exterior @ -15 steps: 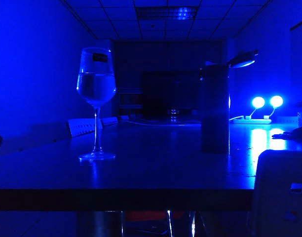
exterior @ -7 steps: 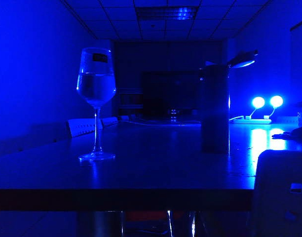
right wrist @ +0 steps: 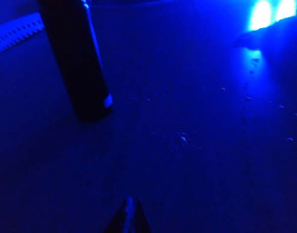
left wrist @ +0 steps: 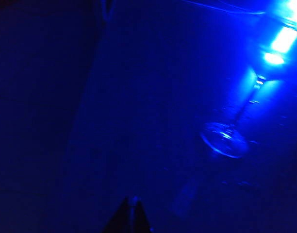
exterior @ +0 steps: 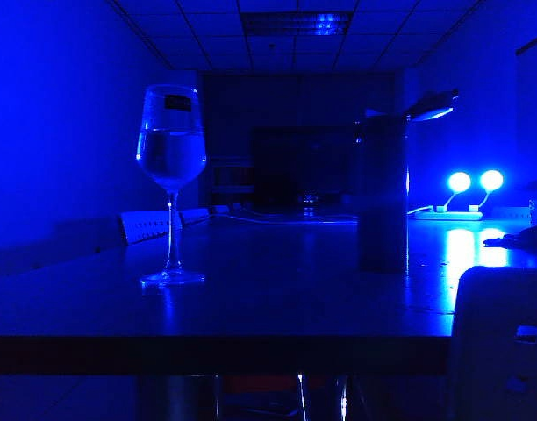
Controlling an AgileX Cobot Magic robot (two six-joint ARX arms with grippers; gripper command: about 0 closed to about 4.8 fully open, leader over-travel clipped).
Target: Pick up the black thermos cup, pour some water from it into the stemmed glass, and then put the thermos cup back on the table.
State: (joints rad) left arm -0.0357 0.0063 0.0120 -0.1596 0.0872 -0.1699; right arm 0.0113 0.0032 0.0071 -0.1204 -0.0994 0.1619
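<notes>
Change vs 1 s ago: dark shape at exterior view's left edge gone; glass, cup unmoved.
Stemmed glass (exterior: 171, 184): upright on worktop (exterior: 277, 298), water about halfway up bowl; well ahead of left gripper (left wrist: 133, 208), jaws clenched, empty.
Black thermos cup (exterior: 381, 191): upright, lid flipped up, contents unseen; ahead of right gripper (right wrist: 130, 209), jaws clenched, empty.

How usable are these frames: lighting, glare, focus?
Exterior view: deep blue cast, twin lamps blow out and glare across the table; stemmed glass crisp, black thermos cup a silhouette. Left wrist view: dim, left hand barely visible. Right wrist view: dark, right hand faint.
</notes>
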